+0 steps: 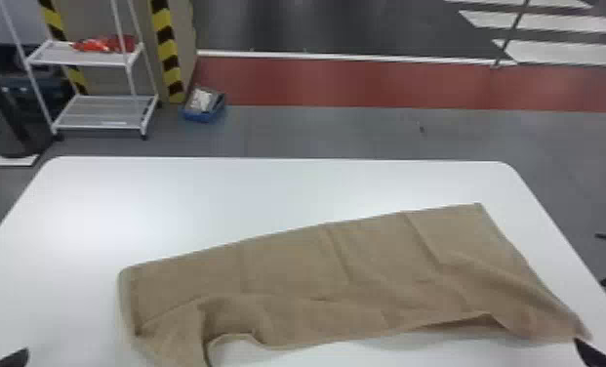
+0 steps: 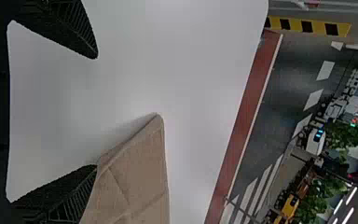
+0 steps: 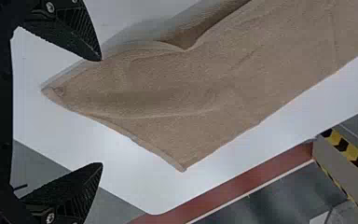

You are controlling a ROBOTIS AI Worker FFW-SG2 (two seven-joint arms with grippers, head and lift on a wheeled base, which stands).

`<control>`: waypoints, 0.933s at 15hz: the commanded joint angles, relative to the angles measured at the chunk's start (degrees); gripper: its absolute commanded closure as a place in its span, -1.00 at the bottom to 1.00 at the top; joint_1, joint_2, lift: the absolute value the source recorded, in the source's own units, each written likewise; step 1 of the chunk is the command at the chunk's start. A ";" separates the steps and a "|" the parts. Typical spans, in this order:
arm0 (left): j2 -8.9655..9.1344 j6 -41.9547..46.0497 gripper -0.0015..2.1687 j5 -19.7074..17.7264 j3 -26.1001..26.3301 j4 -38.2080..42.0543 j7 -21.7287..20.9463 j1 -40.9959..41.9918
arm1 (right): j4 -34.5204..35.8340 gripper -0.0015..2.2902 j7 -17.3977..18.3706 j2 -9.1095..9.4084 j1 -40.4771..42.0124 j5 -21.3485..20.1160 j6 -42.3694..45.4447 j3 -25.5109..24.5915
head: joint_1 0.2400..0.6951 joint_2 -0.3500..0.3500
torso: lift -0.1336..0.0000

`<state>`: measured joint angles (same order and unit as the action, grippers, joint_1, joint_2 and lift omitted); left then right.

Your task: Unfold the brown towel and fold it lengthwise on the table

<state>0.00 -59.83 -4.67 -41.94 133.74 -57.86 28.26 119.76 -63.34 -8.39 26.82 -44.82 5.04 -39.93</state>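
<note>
Left claw (image 1: 1, 351): over the near left part of the white table (image 1: 179, 200), fingers spread wide with nothing between them but a view of bare tabletop, as its own wrist view gives the left claw (image 2: 97, 111). Right claw (image 1: 589, 311): at the near right side of the table, fingers likewise well parted and gripping nothing. The brown towel (image 1: 287, 273) lies on the table as a long, slanting, wrinkled strip, one end to the right of the left claw, the other end by the right claw. In the head view a stretch of tabletop separates the left claw from the cloth (in the left wrist view one fingertip lines up with the towel's edge; contact cannot be told). At the right claw (image 3: 101, 112), a pointed towel corner (image 3: 49, 91) sits in the gap between the fingers, unpinched; one fingertip overlaps the cloth's edge in that view (whether they touch, I cannot say). A second corner (image 1: 478, 205) lies flat, beyond the right claw and to its left. The towel's near edge is uneven: it arches up in a raised fold (image 1: 228, 312) to the right of the left claw, and lifts slightly again short of the right claw. Faint creases cross the upper face. Well beyond the left claw, past the table, stand a white rack (image 1: 104, 126) and, on the floor, a blue box (image 1: 203, 117).
</note>
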 commanded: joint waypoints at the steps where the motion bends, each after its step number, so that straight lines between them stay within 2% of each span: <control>1: 0.15 -5.52 -0.97 -2.89 1.69 1.79 -2.34 0.65 | 0.13 -0.91 -2.58 -2.16 -0.62 -1.05 -0.25 -3.05 | 1.00 -0.43 | -0.64; 3: 0.15 -5.88 -0.97 -2.71 4.06 1.87 -2.78 0.65 | -1.46 -0.88 -4.69 -4.27 -1.50 -2.11 -2.01 -3.66 | 1.00 -0.68 | -0.64; 4: 0.15 -5.70 -0.97 -2.36 4.85 1.52 -2.26 0.48 | -3.13 -0.87 -5.39 -5.50 -2.29 -4.13 -2.01 -3.66 | 1.00 -0.81 | -0.64; 6: 0.15 -4.47 -0.97 -1.92 5.55 0.38 -1.73 0.13 | -6.38 -0.84 -5.48 -7.61 -3.44 -6.50 -2.89 -2.17 | 1.00 -1.00 | -0.64; 7: 0.15 -4.12 -0.97 -1.92 5.73 0.03 -1.46 0.04 | -7.35 -0.81 -6.09 -8.49 -4.40 -6.94 -3.77 -0.67 | 1.00 -1.00 | -0.64; 10: 0.15 -3.77 -0.97 -1.92 6.26 -0.32 -0.67 0.04 | -11.30 -0.75 -6.27 -9.46 -7.48 -10.63 -5.35 4.95 | 1.00 -1.00 | -0.64; 12: 0.15 -2.36 -0.97 -1.92 6.26 -0.85 -0.41 0.04 | -13.59 -0.75 -6.53 -9.98 -9.24 -12.57 -8.16 8.99 | 1.00 -1.00 | -0.64; 14: 0.15 -2.01 -0.97 -1.92 6.26 -1.20 -0.32 -0.05 | -13.94 -0.75 -6.88 -9.98 -9.59 -13.80 -8.86 10.75 | 1.00 -0.98 | -0.64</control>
<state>0.00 -62.23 -6.59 -35.68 132.74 -58.17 28.24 106.21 -70.13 -18.30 17.61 -57.72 -3.03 -30.57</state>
